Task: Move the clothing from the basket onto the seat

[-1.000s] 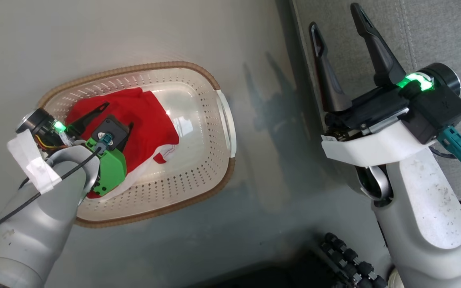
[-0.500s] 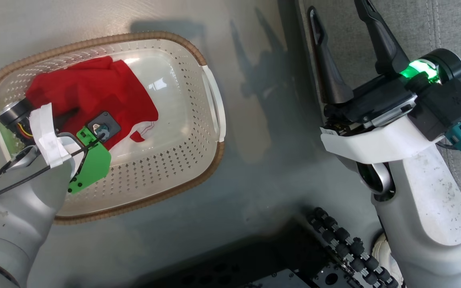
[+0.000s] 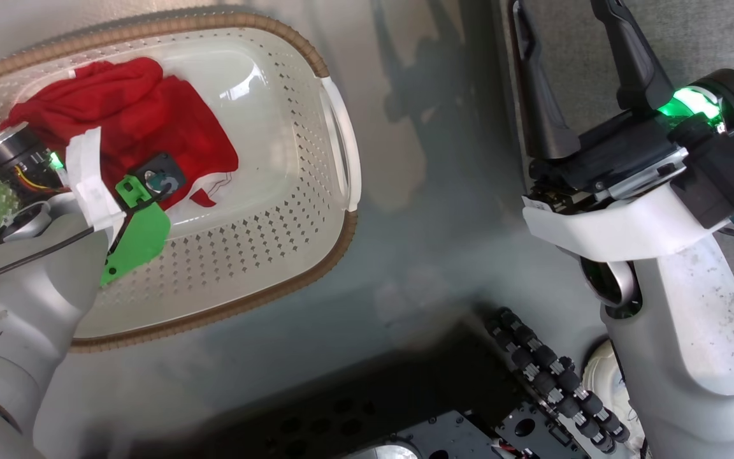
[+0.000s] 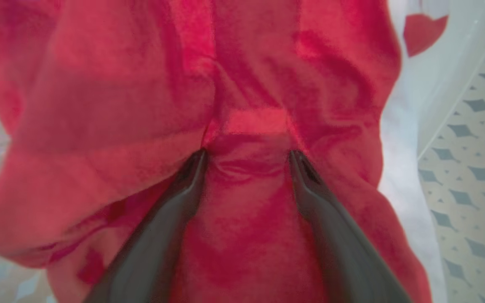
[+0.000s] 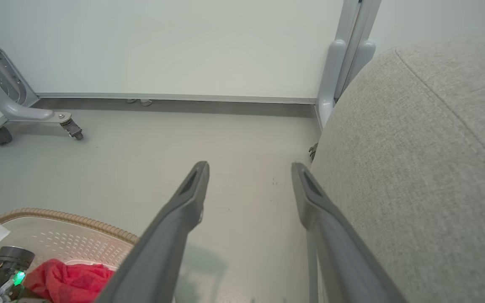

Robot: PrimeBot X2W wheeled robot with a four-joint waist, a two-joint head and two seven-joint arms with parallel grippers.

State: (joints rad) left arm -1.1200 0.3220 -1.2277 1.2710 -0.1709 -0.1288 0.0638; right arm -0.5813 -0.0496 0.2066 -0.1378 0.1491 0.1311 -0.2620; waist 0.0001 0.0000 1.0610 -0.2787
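The left gripper [image 4: 246,153] is pressing its spread fingers into the red garment [image 4: 99,105], not yet closing, which is lying bunched in the perforated laundry basket [image 3: 316,268]. The right gripper [image 5: 249,166] is hovering, fingers wide apart, beside the grey seat cushion [image 5: 415,168]. I'd judge the grab and the carry are both waiting to be done.

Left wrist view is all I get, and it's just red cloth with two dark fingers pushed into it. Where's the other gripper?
Observer: The right gripper is open and holds nothing, right beside the grey seat's rounded corner.
Operator: Is my red cloth inside something?
Observer: Yes, the clothing lies at one end of a white basket with a brown rim.
Operator: Where's the basket?
Observer: On the grey floor, with a gap between it and the seat.
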